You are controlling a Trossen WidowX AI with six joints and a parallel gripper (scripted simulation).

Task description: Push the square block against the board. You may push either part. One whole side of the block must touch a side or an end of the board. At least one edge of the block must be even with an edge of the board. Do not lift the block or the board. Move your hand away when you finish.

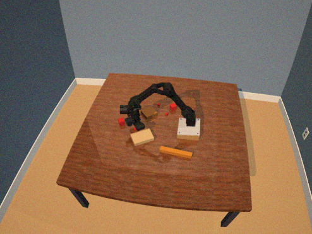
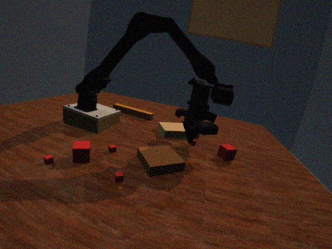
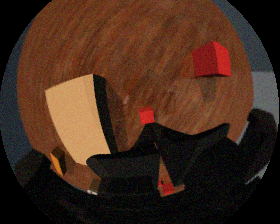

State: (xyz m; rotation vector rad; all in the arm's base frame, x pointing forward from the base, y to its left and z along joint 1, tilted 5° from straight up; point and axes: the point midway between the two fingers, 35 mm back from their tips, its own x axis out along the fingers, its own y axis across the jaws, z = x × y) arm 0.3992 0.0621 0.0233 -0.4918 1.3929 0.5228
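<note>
A brown, roughly square block (image 1: 149, 112) (image 2: 161, 157) lies flat in the arm's shadow. A pale tan, longer flat block (image 1: 142, 136) (image 2: 172, 127) (image 3: 75, 120), perhaps the board, lies flat and apart from it. An orange bar (image 1: 175, 152) (image 2: 133, 112) (image 3: 58, 162) lies farther off, touching neither. My gripper (image 1: 139, 126) (image 2: 191, 141) (image 3: 149, 123) is shut and empty, pointing down, low beside the tan block on the side toward the brown one. It hides part of the tan block in the exterior view. Whether it touches the tan block I cannot tell.
A small red cube (image 1: 135, 129) (image 3: 146, 115) lies right by the fingertips. A larger red cube (image 1: 121, 121) (image 2: 227, 152) (image 3: 210, 60) stands beyond it. Another large red cube (image 1: 173, 106) (image 2: 81, 151) and several small ones lie between the brown block and the arm's base (image 1: 186, 132) (image 2: 107, 112).
</note>
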